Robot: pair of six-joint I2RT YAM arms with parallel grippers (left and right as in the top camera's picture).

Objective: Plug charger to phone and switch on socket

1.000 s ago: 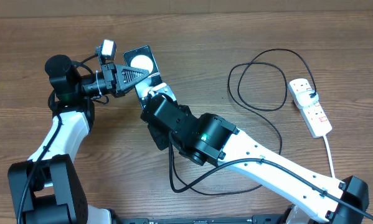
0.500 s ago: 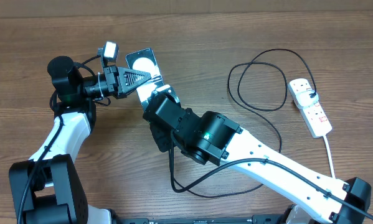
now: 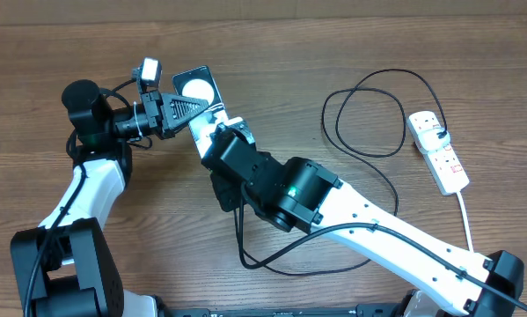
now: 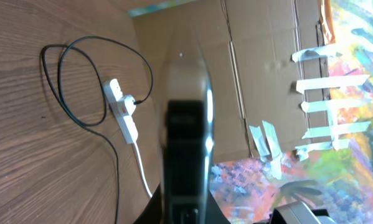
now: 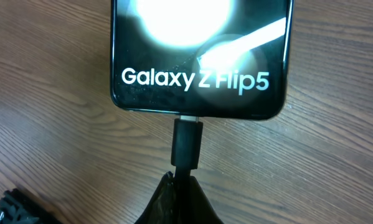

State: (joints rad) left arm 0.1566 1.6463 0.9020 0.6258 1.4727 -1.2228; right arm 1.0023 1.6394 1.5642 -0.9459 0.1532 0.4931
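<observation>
One plug at the port, one switch far off

Closest in, the right gripper (image 5: pixel 177 190) pinches the charger (image 5: pixel 187 143) by its black plug, fingertips drawn tight around the base; the plug meets the bottom edge of the phone (image 5: pixel 198 81), in line with the phone's long axis; a sliver of metal shows at the port, so I judge it nearly but not fully seated; the left gripper (image 3: pixel 191 107) is clamped on the phone's side, steadying it over the table (image 3: pixel 61 53).

Farther out, the charger's slack loops across the wood to the socket (image 3: pixel 439 151); the socket lies well apart, to the right of both grippers, its long axis on a diagonal; the right arm is nearer, so the switch likely falls to it.

From overhead the right wrist hides the port; the left wrist view is blurred; the red switches are too small to read.
</observation>
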